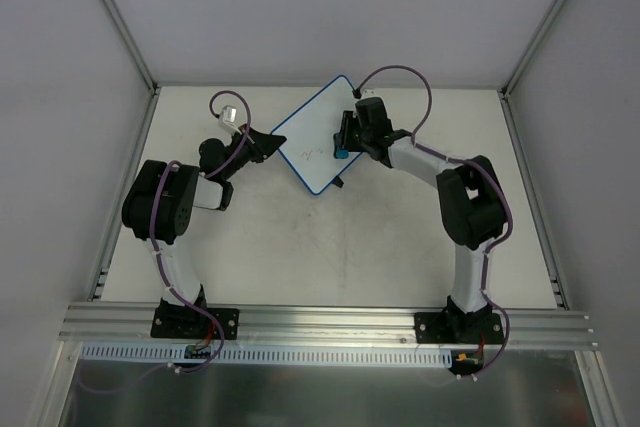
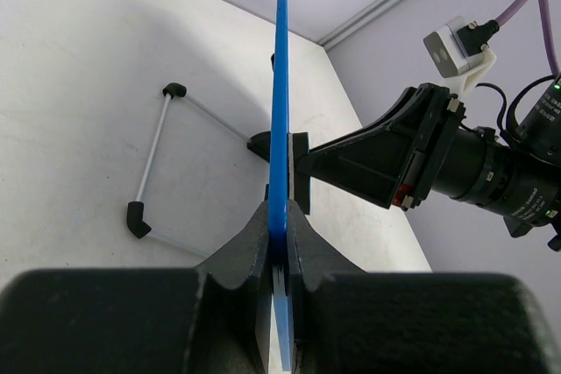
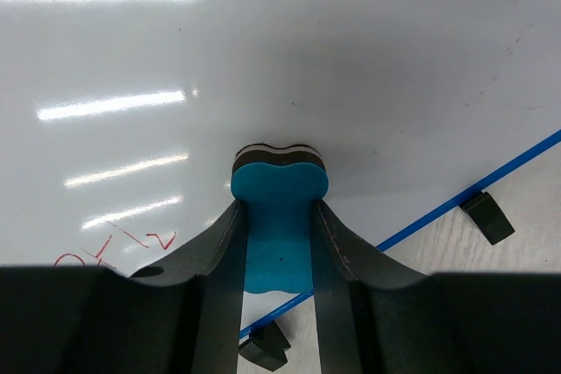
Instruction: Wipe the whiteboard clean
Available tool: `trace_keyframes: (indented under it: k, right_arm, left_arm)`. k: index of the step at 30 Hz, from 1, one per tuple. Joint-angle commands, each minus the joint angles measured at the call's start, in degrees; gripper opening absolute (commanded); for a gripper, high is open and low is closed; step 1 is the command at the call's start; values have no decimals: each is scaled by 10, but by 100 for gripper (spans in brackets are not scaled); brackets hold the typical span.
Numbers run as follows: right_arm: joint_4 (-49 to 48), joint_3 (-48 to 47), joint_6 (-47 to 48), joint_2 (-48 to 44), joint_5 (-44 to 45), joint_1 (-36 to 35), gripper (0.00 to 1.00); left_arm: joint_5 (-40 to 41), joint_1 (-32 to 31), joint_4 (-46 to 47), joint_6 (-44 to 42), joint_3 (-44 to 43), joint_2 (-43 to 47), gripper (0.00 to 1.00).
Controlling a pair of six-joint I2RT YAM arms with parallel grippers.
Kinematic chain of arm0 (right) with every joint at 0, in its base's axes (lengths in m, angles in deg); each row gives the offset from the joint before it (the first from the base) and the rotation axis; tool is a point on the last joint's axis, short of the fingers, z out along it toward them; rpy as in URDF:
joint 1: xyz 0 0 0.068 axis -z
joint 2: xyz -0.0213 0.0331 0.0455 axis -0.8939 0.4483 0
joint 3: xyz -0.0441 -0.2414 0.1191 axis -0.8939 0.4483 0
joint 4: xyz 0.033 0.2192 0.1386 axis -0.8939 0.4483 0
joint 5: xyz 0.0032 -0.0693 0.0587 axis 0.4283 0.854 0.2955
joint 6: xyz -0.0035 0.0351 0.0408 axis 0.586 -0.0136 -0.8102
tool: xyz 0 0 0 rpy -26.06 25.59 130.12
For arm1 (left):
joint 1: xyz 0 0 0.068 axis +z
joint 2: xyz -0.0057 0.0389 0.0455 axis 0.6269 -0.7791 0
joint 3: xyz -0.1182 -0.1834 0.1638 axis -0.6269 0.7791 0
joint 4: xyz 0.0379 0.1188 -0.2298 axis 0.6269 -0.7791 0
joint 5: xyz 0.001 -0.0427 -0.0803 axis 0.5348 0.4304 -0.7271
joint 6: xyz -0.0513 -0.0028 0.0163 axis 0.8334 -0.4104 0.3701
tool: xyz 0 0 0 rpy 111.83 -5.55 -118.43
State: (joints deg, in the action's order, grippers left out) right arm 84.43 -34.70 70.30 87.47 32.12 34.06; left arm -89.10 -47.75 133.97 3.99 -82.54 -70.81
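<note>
The left claw, arm bent, pinched the whiteboard by its blue rim near the far edge of the table. The right claw held a blue eraser pressed on the white face, near red scribbles.

White table; whiteboard held at a tilt over it.

The whiteboard is held at a tilt over the far middle of the table, turned cornerwise, between the two grippers. The left gripper is at its left edge, fingers clamped on the rim. The right gripper is over its right part, pressing the eraser held between its fingers to the surface. Writing lies left of the eraser.
</note>
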Motion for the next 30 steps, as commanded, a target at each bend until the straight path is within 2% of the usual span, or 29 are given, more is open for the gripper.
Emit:
trace_keyframes:
  k: [1,10,21,30]
  right_arm:
    - [-1,24,8,-7,18,-10,0]
    - [-67,42,87,-29,-25,-64,0]
    - [-25,-14,190,-6,-99,-124,0]
    - [-19,-5,245,-14,-136,-150,0]
  left_arm:
    - [-69,-15,158,-31,3,4,0]
    - [-70,-16,158,-31,5,3,0]
    - [-75,-16,157,-35,3,2,0]
    - [-82,-15,153,-31,4,7,0]
